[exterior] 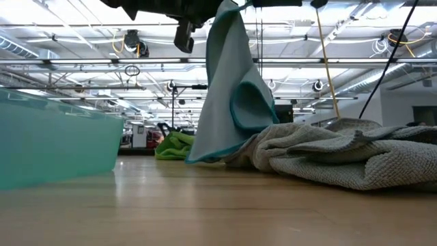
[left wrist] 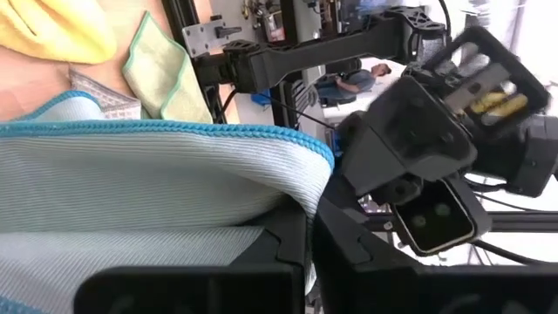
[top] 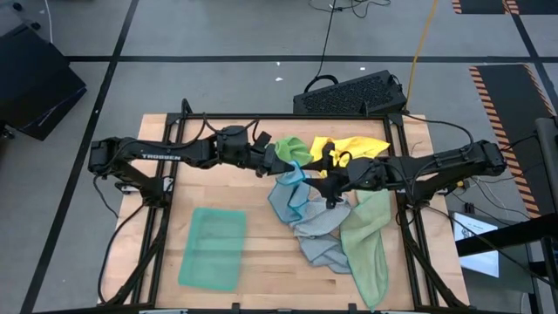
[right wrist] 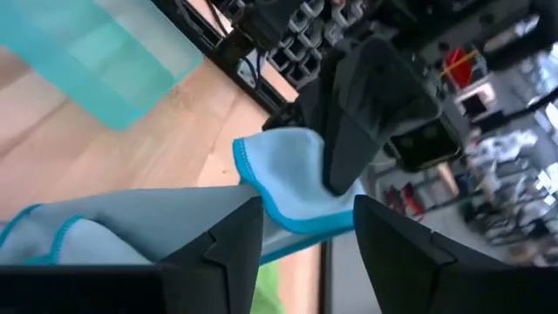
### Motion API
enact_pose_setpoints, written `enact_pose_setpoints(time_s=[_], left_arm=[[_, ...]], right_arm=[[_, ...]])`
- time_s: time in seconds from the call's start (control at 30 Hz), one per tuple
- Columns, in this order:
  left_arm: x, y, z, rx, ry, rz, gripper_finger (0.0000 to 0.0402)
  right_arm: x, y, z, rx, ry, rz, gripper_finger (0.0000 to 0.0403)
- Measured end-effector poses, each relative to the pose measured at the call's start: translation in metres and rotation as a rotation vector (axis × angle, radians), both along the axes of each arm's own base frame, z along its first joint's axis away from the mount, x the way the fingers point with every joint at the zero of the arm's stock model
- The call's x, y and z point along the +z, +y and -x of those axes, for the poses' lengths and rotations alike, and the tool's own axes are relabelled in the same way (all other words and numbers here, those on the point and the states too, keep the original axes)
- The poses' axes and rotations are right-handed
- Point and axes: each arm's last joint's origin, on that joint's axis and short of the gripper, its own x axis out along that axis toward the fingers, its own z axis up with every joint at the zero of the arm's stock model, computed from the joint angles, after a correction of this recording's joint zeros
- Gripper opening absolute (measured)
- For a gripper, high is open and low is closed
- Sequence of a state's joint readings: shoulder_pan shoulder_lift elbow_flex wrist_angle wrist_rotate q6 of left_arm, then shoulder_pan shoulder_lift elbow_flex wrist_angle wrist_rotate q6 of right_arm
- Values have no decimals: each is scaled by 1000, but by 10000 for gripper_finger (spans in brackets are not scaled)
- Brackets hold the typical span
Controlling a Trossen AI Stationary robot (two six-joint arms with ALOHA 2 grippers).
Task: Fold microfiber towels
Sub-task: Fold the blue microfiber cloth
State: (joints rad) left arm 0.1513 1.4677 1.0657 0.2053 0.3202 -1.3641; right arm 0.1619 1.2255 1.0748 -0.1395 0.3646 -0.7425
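Note:
A light blue towel (top: pixel 288 194) hangs from my left gripper (top: pixel 272 162), which is shut on it above the table's middle. Its lower end (exterior: pixel 205 156) rests on the table beside a heap made of a grey towel (top: pixel 318 234) and a pale sage green one (top: pixel 370 244). My right gripper (right wrist: pixel 305 235) is open close by, one finger on either side of the towel's blue hem (right wrist: pixel 292 218). A yellow towel (top: pixel 347 146) and a bright green one (top: pixel 288 146) lie at the far edge. A teal plastic bin stands at the near left. My left gripper pinches the light blue towel's upper corner (right wrist: pixel 288 170) between its two fingers, coming nearly level from the table's left. The hemmed edge (left wrist: pixel 218 131) runs out from the fingers. The cloth hangs below in loose folds, its lower end on the table.
A black case with a handle lies beyond the table's far edge. The dark frame rails (top: pixel 166 218) run along both sides of the wooden top. Bare wood shows between the teal bin and the heap.

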Motion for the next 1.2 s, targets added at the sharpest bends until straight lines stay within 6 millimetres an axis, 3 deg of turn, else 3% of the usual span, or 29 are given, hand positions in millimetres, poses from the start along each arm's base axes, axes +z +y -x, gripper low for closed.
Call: enact_pose_setpoints(time_s=[0.37, 0.77, 0.97, 1.07, 1.2], left_arm=[[0, -1, 0, -19, 0, 11, 10], [0, -2, 0, -23, 0, 6, 10], [0, -2, 0, -33, -7, -39, 13], [0, -3, 0, -51, -26, -110, 37], [3, -4, 1, -57, -47, -156, 103]], right_arm=[[-4, 1, 0, 88, 37, 89, 164], [-17, 4, -12, 113, 78, 73, 9], [-17, 4, -13, 73, 56, -20, 6], [-16, 4, -12, 39, 37, -107, 3], [-16, 4, -11, -24, 12, -261, 2]])
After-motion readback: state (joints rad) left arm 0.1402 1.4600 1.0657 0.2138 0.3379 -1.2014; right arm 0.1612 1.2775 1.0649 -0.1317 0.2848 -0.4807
